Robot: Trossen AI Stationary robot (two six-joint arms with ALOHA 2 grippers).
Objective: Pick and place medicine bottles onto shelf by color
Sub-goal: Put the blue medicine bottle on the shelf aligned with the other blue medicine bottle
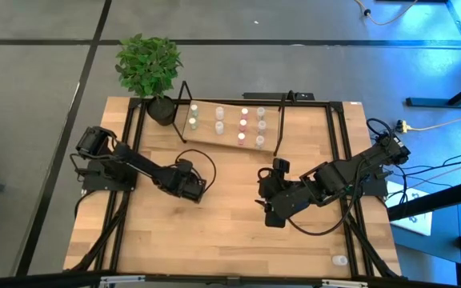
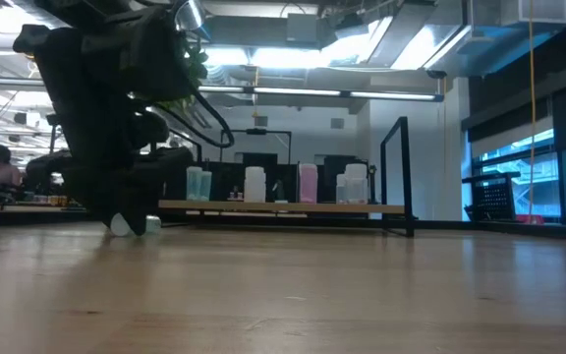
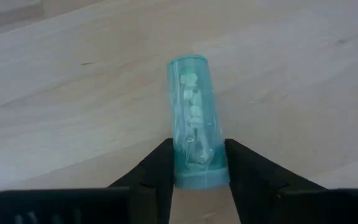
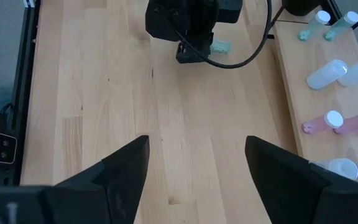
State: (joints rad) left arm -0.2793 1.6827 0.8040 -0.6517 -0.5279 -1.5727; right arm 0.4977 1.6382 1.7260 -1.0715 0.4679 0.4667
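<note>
Teal plastic bottle (image 3: 194, 118) on its side, well in front of the shelf (image 1: 230, 138)

Light, smooth and round — likely to roll or slip, so take it squarely across the body. Left gripper (image 3: 196, 163) is half-shut, its fingers flanking the bottle's near end, seemingly touching; a firm grip is unclear. Right gripper (image 4: 194, 163) hangs wide and empty nearby.
</note>
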